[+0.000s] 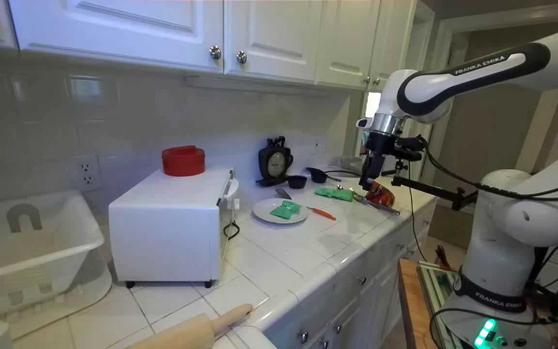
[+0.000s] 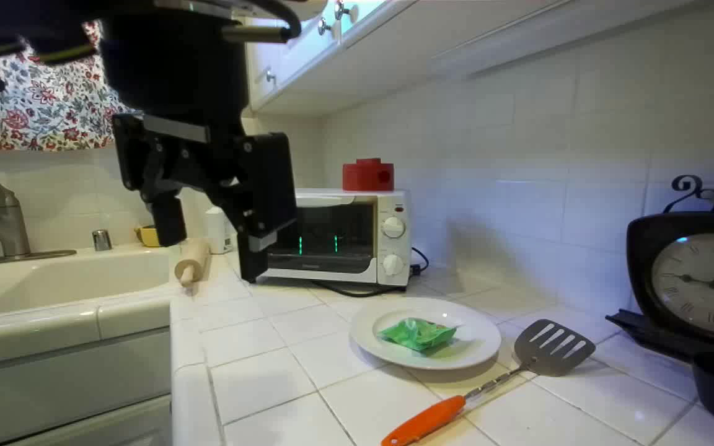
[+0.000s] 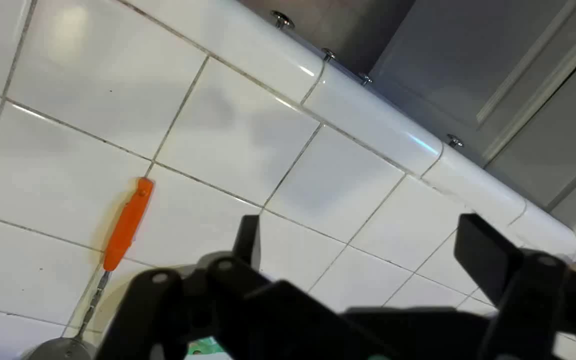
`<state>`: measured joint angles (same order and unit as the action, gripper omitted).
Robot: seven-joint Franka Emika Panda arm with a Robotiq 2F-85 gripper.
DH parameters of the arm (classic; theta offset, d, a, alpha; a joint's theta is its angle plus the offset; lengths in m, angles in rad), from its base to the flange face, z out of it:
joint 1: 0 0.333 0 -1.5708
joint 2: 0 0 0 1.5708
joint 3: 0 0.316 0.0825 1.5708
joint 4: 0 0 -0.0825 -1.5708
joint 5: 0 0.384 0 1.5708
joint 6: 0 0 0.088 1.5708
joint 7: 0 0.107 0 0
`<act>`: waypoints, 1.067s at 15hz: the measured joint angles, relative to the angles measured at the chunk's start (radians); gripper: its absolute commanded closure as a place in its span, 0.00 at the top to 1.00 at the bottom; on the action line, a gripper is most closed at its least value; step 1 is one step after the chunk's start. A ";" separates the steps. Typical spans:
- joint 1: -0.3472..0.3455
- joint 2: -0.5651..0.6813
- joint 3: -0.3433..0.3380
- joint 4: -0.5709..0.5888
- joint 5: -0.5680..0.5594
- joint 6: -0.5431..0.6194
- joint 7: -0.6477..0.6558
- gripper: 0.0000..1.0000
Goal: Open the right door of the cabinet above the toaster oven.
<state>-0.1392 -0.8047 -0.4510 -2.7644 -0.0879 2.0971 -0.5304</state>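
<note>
Up above the toaster oven (image 1: pixel 162 232), in an exterior view, the right door (image 1: pixel 279 36) of the cabinet (image 1: pixel 114 24) sits closed, its knob (image 1: pixel 241 57) low by the seam, probably so that someone at the counter (image 1: pixel 269 257) can reach it. The toaster oven's flat top seems to serve as a spare shelf for a red container (image 1: pixel 183 162). The gripper (image 1: pixel 367 183) hangs well apart from the door, fingers (image 1: pixel 373 168) pointing down, a pose that suits the counter better than a knob; I'd expect it to need lifting and turning. Edge-on like that, its gap can't be judged. In an exterior view the toaster oven turns its glass front (image 2: pixel 338 238) and dials (image 2: pixel 393 265) our way, and the fingers plainly stand apart with nothing between them. A slotted spatula (image 2: pixel 453 406) lies beside a plate (image 2: pixel 486 334), perhaps laid out for serving, and the cabinet is mostly underside from there. The wrist view agrees on the spread fingers, tile showing through the gap, and adds small knobs (image 3: pixel 282 20) just past the counter's edge; the right door isn't in it at all, so it gives no help with aiming.
</note>
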 measured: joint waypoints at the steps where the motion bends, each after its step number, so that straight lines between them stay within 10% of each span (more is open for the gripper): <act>1: 0.000 0.000 0.000 0.000 0.000 0.000 0.000 1.00; 7: 0.063 0.000 0.052 0.027 0.016 0.065 -0.018 1.00; 16: 0.184 0.028 0.349 0.288 0.015 0.216 0.168 1.00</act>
<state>0.0447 -0.7766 -0.1016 -2.4766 -0.0732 2.3129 -0.3627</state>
